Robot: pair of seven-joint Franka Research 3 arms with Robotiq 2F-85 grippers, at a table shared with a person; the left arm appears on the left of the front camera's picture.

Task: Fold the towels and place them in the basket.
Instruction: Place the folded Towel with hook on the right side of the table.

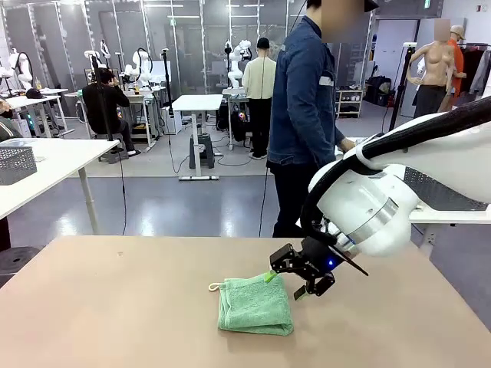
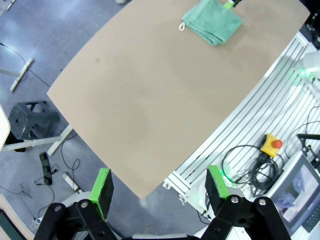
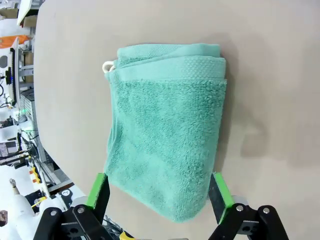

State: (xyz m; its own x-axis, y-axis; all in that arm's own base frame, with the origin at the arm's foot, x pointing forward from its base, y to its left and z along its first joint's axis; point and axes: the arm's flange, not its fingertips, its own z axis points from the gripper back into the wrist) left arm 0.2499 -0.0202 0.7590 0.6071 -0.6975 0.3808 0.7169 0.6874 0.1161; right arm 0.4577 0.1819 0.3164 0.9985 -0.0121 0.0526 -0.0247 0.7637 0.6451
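My right gripper (image 1: 285,284) hangs right at the folded mint towel (image 1: 255,305), jaws spread wide, a pad either side of the towel's edge, not pinching it. The towel's flat on the table (image 1: 115,307). The left gripper (image 2: 160,185) is well apart from the towel, jaws spread too.

Tan table (image 1: 107,307), person in a denim jacket (image 1: 303,107) standing behind it, black stool (image 2: 30,120), yellow red-buttoned box (image 2: 272,145) by some cables (image 2: 250,167).
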